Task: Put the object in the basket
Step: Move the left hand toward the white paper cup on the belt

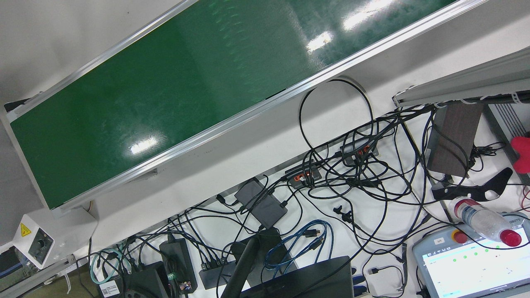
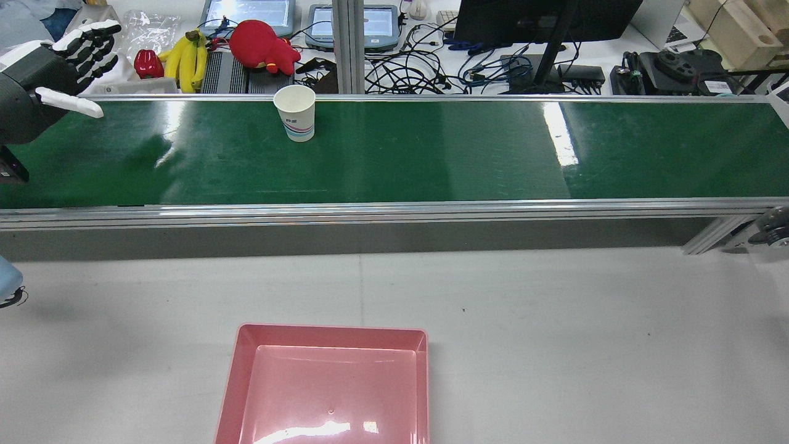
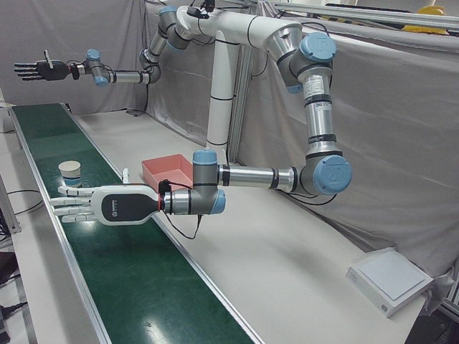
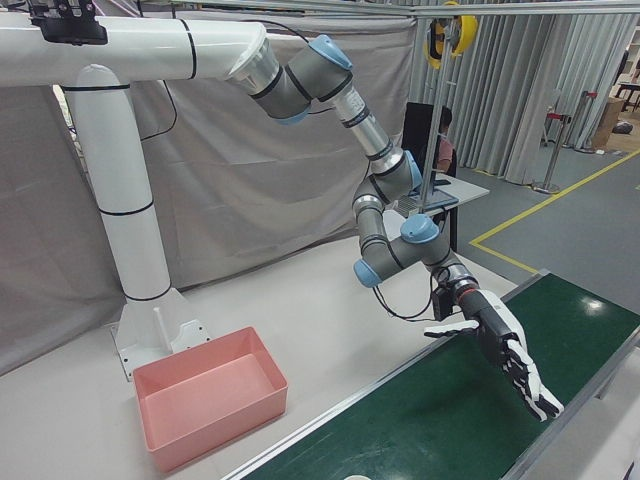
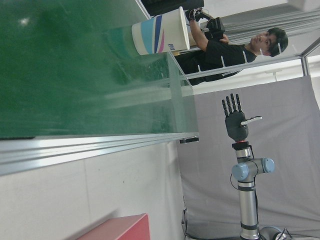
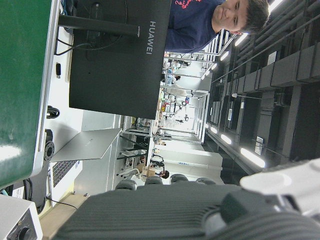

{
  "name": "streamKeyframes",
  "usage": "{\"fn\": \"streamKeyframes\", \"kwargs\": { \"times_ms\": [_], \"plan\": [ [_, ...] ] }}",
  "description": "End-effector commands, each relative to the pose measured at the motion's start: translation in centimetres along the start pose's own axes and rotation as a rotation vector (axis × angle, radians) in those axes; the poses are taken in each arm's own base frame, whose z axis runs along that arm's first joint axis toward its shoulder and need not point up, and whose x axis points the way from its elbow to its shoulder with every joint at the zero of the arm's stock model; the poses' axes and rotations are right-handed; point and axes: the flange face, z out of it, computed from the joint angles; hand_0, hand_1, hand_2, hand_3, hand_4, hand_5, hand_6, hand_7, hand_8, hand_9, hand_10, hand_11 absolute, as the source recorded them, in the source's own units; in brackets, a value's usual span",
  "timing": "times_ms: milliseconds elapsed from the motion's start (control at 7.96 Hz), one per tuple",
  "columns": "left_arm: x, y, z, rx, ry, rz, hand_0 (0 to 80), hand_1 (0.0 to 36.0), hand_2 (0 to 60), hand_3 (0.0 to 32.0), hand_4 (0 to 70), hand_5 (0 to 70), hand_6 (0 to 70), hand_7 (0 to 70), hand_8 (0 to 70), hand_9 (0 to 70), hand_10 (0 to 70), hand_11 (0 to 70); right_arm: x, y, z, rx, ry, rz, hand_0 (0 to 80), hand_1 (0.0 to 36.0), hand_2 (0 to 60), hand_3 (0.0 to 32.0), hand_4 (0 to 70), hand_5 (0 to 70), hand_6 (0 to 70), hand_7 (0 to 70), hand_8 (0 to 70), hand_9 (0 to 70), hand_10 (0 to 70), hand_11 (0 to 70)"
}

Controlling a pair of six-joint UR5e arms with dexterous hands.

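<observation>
Fingers [image 3: 68, 203] on the left hand [image 3: 93, 204] are stretched out flat and spread, holding nothing, and we see the hand hanging just above the green belt [image 2: 431, 154]. From behind, the same hand sits at the left edge of the picture with its dark palm showing and white fingertips fanned out.

The paper cup [image 3: 69, 172] is what we're after. It stands upright on the belt a bit past those fingertips, near the belt's far edge, clearly not touching them. The left hand's own camera catches it too, white with blue and pink stripes.

The right hand [image 4: 500, 345] is well apart from the left one, further down the belt. Its fingers are also splayed wide with nothing in them, palm turned sideways over the belt.

The pink basket [image 2: 237, 370] sits on the grey table on the robot's side of the belt, well away from both sets of fingers.

Beyond the belt we spot bananas [image 2: 185, 58] and a red plush toy [image 2: 265, 46] among cables.
</observation>
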Motion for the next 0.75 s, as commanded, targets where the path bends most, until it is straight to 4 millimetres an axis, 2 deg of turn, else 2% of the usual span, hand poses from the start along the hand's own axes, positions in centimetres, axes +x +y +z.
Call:
{"fn": "streamKeyframes", "kwargs": {
  "times_ms": [0, 251, 628],
  "plan": [
    [-0.2, 0.1, 0.1, 0.019, -0.012, 0.043, 57.3, 14.0, 0.0, 0.0, 4.2, 20.8, 0.0, 0.0, 0.0, 0.0, 1.7, 4.7, 0.0, 0.0, 0.0, 0.000, 0.000, 0.000, 0.0, 0.0, 0.0, 0.0, 0.0, 0.0, 0.0, 0.0, 0.0, 0.0, 0.0, 0.0],
    [-0.4, -0.5, 0.5, 0.033, -0.013, 0.062, 56.9, 13.7, 0.0, 0.0, 4.7, 22.0, 0.0, 0.0, 0.0, 0.0, 1.9, 4.9, 0.0, 0.0, 0.0, 0.000, 0.000, -0.001, 0.0, 0.0, 0.0, 0.0, 0.0, 0.0, 0.0, 0.0, 0.0, 0.0, 0.0, 0.0],
    [-0.7, -1.4, 2.2, 0.045, -0.010, 0.064, 55.1, 12.8, 0.0, 0.0, 4.4, 21.2, 0.1, 0.0, 0.0, 0.0, 2.0, 4.9, 0.0, 0.0, 0.0, 0.000, 0.000, 0.000, 0.0, 0.0, 0.0, 0.0, 0.0, 0.0, 0.0, 0.0, 0.0, 0.0, 0.0, 0.0]
  ]
}}
